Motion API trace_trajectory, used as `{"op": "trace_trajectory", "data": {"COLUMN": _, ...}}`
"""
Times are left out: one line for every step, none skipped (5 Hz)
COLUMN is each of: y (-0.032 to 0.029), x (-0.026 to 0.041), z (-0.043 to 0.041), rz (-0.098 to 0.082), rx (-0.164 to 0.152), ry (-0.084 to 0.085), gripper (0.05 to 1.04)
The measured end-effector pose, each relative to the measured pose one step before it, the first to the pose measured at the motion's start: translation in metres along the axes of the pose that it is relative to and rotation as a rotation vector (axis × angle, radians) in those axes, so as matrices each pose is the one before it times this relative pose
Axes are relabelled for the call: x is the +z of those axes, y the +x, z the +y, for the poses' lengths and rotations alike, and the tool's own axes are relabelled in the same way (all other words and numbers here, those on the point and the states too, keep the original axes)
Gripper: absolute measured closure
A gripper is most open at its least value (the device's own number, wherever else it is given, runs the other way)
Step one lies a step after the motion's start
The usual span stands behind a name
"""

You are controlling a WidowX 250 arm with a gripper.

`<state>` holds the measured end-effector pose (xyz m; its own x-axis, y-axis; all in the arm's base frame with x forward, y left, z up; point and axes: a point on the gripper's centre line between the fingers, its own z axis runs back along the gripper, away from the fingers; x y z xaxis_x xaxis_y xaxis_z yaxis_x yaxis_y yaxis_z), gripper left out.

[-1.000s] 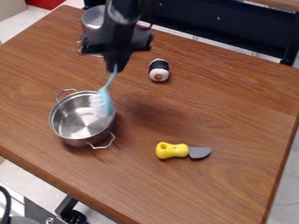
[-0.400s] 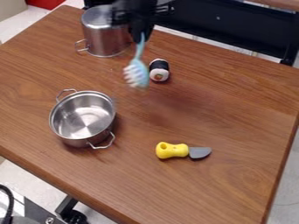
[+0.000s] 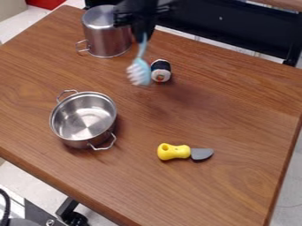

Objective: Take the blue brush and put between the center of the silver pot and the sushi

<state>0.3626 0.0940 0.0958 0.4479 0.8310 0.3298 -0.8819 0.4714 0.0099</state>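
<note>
Pale blue, the brush (image 3: 140, 72) hangs in the upper middle of the frame, head down and handle up, its light bristles turned toward the left side of the frame. The black hand (image 3: 143, 35) is at the top of the frame, left of centre, clenched on the upper end of the brush's handle. In the picture, the brush's head sits just left of the sushi (image 3: 160, 71), a white piece with a dark band around it and a small orange spot on the end that faces the camera; whether the two touch, I cannot tell. The sushi rests on the brown wooden bench (image 3: 236, 106). The open silver pot (image 3: 84, 120) stands upright left of the frame's centre, lower than the brush in the picture, with one wire handle at its upper left and another at its lower right. A taller metal pot (image 3: 107, 37) is in the upper left, just beside the arm in the picture, with a wire handle low on its left side. Right of centre and lower down lies a toy knife (image 3: 175, 152), its yellow grip to the left and its grey blade to the right. A dark panel (image 3: 236, 26) runs behind the bench at the upper right.
</note>
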Motion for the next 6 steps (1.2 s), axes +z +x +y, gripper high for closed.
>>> {"op": "trace_trajectory", "data": {"y": 0.01731, "x": -0.01381, "z": 0.0053, "rz": -0.0064, "rx": -0.0047, "ry": -0.0112, "gripper": 1.018}}
{"op": "trace_trajectory", "data": {"y": 0.01228, "x": -0.0182, "z": 0.00649, "rz": -0.0185, "rx": -0.0025, "ry": -0.001, "gripper": 1.018}}
{"op": "trace_trajectory", "data": {"y": 0.00543, "x": -0.01641, "z": 0.00662, "rz": -0.0037, "rx": 0.0071, "ry": 0.0156, "gripper": 1.018}}
{"op": "trace_trajectory", "data": {"y": -0.00192, "x": -0.00871, "z": 0.00539, "rz": -0.0095, "rx": -0.0445, "ry": -0.0053, "gripper": 1.018}}
{"op": "trace_trajectory", "data": {"y": -0.0022, "x": -0.00357, "z": 0.00181, "rz": -0.0145, "rx": 0.006, "ry": 0.0044, "gripper": 1.018}}
{"op": "trace_trajectory", "data": {"y": -0.00725, "x": -0.00681, "z": -0.00191, "rz": 0.002, "rx": -0.0177, "ry": 0.013, "gripper": 1.018}}
